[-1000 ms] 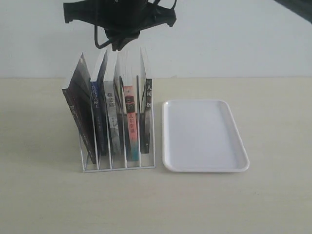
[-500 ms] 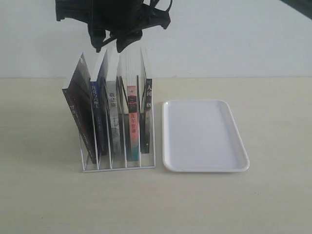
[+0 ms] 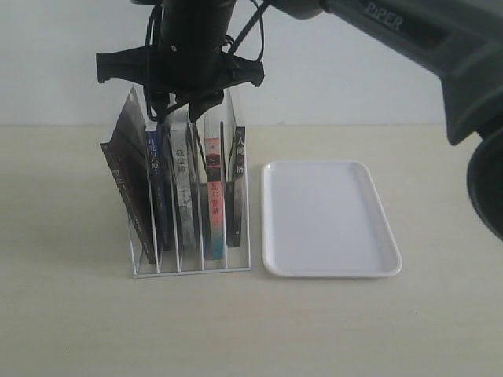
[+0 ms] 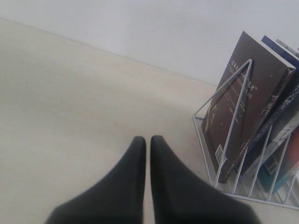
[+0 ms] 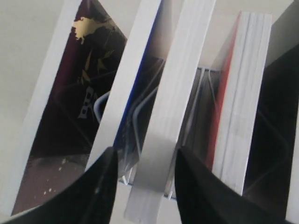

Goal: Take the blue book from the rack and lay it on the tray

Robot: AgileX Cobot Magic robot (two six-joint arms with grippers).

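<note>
The blue book (image 3: 157,169) stands second from the left in the white wire rack (image 3: 192,271), its dark blue spine facing the camera. My right gripper (image 3: 179,110) reaches across and hangs open at the books' top edges. In the right wrist view its fingers (image 5: 100,186) straddle the page edge of a pale grey book (image 5: 173,116). The blue book (image 5: 128,88) runs under one finger. The white tray (image 3: 330,216) lies flat to the right of the rack. My left gripper (image 4: 147,138) is shut over bare table beside the rack (image 4: 233,116).
Other books fill the rack: a dark brown one (image 3: 126,181) leaning at the left, a red-and-teal-spined one (image 3: 212,196) and a black-spined one (image 3: 236,188). The right arm's dark bulk (image 3: 440,55) crosses the upper right. A white wall stands behind.
The right gripper has come down from above onto the tops of the books, and more of its arm now shows at upper right. The books, rack and tray are unmoved.
</note>
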